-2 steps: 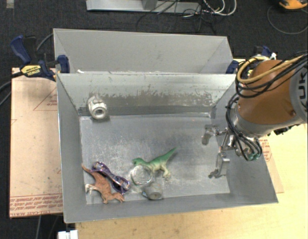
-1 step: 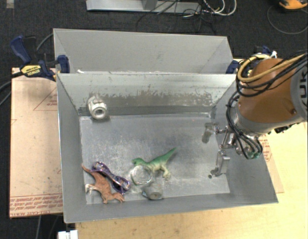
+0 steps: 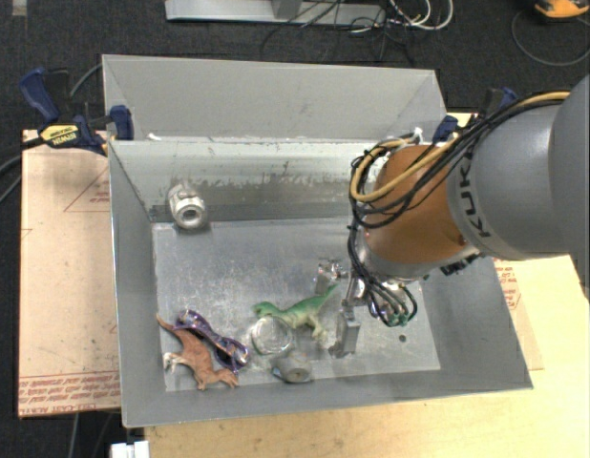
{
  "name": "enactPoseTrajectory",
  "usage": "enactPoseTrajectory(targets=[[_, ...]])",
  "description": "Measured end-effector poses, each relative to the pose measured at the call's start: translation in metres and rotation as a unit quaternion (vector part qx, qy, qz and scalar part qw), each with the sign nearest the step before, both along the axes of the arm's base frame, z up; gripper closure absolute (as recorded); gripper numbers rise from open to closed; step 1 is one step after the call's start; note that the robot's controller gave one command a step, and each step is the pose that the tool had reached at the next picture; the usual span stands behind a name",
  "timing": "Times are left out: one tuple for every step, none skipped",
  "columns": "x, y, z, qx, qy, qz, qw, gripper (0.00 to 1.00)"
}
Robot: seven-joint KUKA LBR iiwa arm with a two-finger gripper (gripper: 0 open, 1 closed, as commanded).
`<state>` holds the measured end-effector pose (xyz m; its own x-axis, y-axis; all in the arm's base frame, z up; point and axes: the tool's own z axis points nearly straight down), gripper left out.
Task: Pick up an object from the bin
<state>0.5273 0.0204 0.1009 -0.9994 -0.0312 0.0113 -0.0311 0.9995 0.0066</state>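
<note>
The arm (image 3: 524, 189) comes in from the right, its grey barrel lying over the bin's (image 3: 276, 93) right wall. The wrist, under an orange cover (image 3: 414, 213) looped with cables (image 3: 376, 175), points down and left to the floor. The gripper (image 3: 336, 305) is low over the middle of the floor with its jaws spread wide. One finger (image 3: 347, 337) stands toward the near side and the other toward the far side.

Nothing is clamped between them. The green dinosaur (image 3: 297, 311) lies just left of the gripper, with its tail end reaching into the gap. Whether it touches a finger cannot be told.

Along the near edge of the floor lie a grey disc (image 3: 295, 374), a clear cup (image 3: 268, 335) against the green dinosaur's feet, and a brown dinosaur (image 3: 195, 356) in the left corner. A purple thing (image 3: 217, 340) lies against the brown dinosaur.

Well apart, in the far left corner, a silver can (image 3: 187, 205) lies on its side at the foot of the scuffed far wall.

Beyond the bin is dark carpet (image 3: 66, 17) with loose wires and a flat grey base (image 3: 266, 8).
</note>
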Motion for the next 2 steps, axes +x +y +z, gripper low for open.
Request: enactPoseTrajectory(targets=[[0.036, -0.049, -0.023, -0.003, -0.0076, -0.072, 0.9974, 0.00], [0.005, 0.027, -0.025, 0.001, 0.0008, -0.076, 0.9971, 0.00]])
